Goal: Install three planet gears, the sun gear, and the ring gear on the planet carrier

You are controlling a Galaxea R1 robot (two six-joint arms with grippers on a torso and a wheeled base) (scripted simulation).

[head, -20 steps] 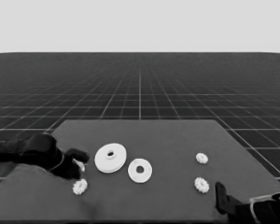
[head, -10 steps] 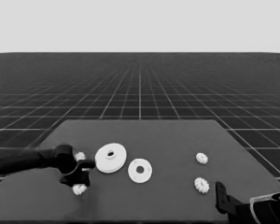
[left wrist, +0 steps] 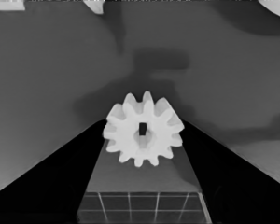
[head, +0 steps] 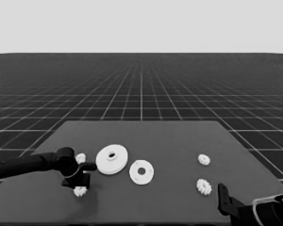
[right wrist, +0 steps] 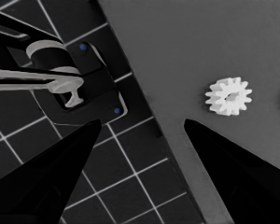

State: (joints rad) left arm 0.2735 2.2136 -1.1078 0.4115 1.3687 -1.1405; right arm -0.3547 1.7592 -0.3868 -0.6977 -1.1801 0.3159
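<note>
My left gripper (head: 78,182) stands low over a small planet gear (head: 80,191) near the table's front left. In the left wrist view that gear (left wrist: 143,135) lies flat on the table between the two open fingers (left wrist: 60,177), whose tips flank its teeth. A second gear (head: 80,157) lies just behind the gripper. The ring gear, the larger round part (head: 112,158), sits right of the gripper. The planet carrier, the smaller round part (head: 141,172), lies beside it. My right gripper (right wrist: 142,122) is parked open at the front right corner.
Two more small gears (head: 203,159) (head: 203,186) lie on the table's right side; the nearer one (right wrist: 228,95) shows in the right wrist view. Dark machinery with blue lights (right wrist: 74,88) sits past the table's edge. The parked right arm (head: 240,209) fills the lower right corner.
My left gripper has moved toward the table's front and down, from beside the larger round part to over the front-left gear. That gear and the right arm have stayed put.
</note>
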